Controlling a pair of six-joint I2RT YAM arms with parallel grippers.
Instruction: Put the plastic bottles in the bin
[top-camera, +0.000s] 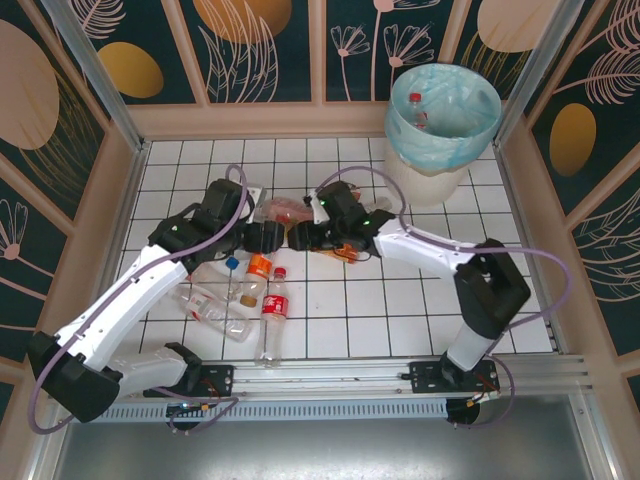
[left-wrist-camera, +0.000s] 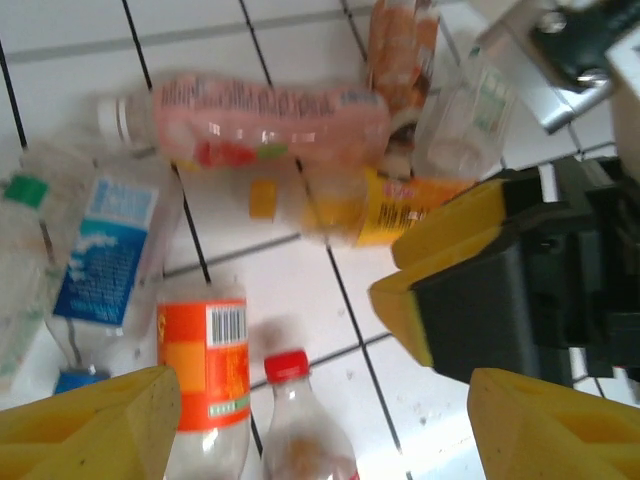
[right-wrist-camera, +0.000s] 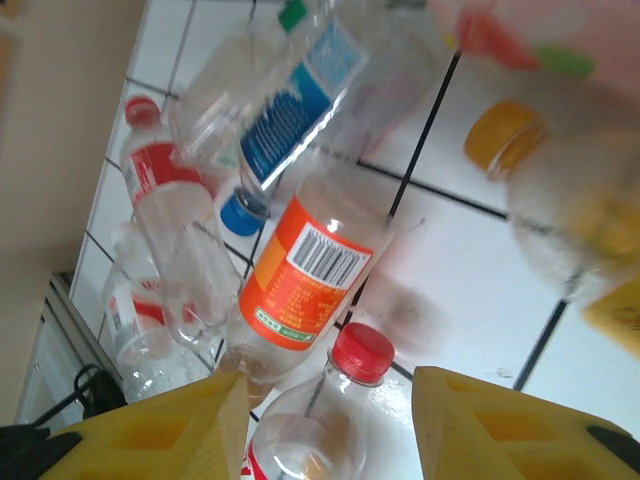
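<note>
Several plastic bottles lie in a heap on the white tiles left of centre. Among them are an orange-labelled bottle (top-camera: 258, 270) and a red-capped bottle (top-camera: 273, 308). The bin (top-camera: 443, 130), white with a blue-green liner, stands at the back right with a bottle (top-camera: 418, 110) inside. My left gripper (top-camera: 262, 238) and right gripper (top-camera: 305, 238) face each other over the heap, almost touching. The left gripper (left-wrist-camera: 320, 430) is open above the red-capped bottle (left-wrist-camera: 300, 420) and the orange-labelled bottle (left-wrist-camera: 205, 370). The right gripper (right-wrist-camera: 330, 430) is open, the red-capped bottle (right-wrist-camera: 330, 410) showing between its fingers, untouched.
A pink bottle (left-wrist-camera: 270, 120), a yellow-capped bottle (left-wrist-camera: 370, 205) and a blue-labelled bottle (left-wrist-camera: 105, 250) lie just beyond. The right gripper's yellow finger (left-wrist-camera: 440, 260) crowds the left wrist view. Clear bottles (top-camera: 215, 310) lie near the front. Wooden walls (top-camera: 110, 200) enclose the tiled floor.
</note>
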